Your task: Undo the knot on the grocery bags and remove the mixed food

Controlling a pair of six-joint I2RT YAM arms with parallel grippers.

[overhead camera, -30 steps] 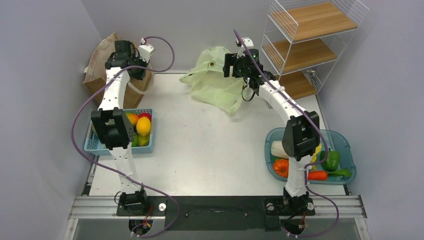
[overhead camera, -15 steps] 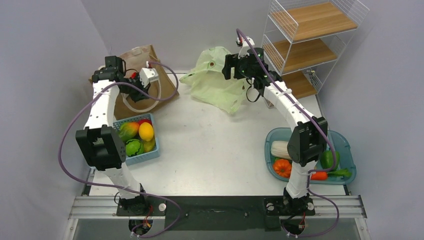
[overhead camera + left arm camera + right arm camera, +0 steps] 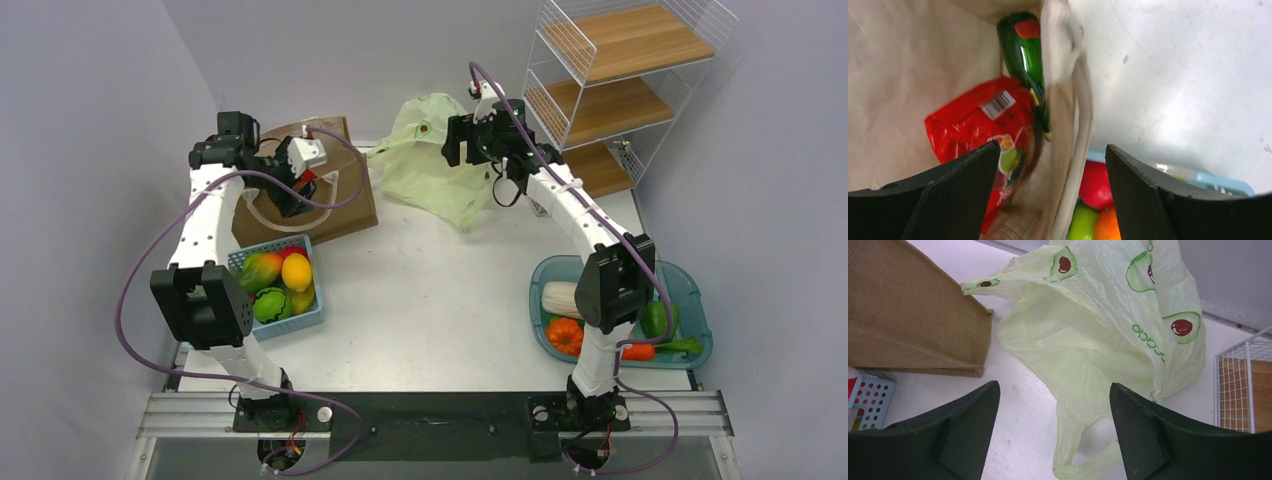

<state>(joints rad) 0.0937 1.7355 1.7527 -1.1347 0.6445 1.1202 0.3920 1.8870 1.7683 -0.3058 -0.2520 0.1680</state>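
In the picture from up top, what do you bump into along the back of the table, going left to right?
The brown paper bag → pale green plastic bag → wire shelf with wooden boards.

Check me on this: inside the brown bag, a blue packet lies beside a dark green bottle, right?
Not quite. The packet is red, not blue, as the left wrist view shows. It does lie beside the dark green bottle inside the brown bag.

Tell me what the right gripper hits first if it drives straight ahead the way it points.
Most likely the pale green plastic bag: its crumpled sheet fills the gap ahead of the open right gripper. How far off it lies is unclear.
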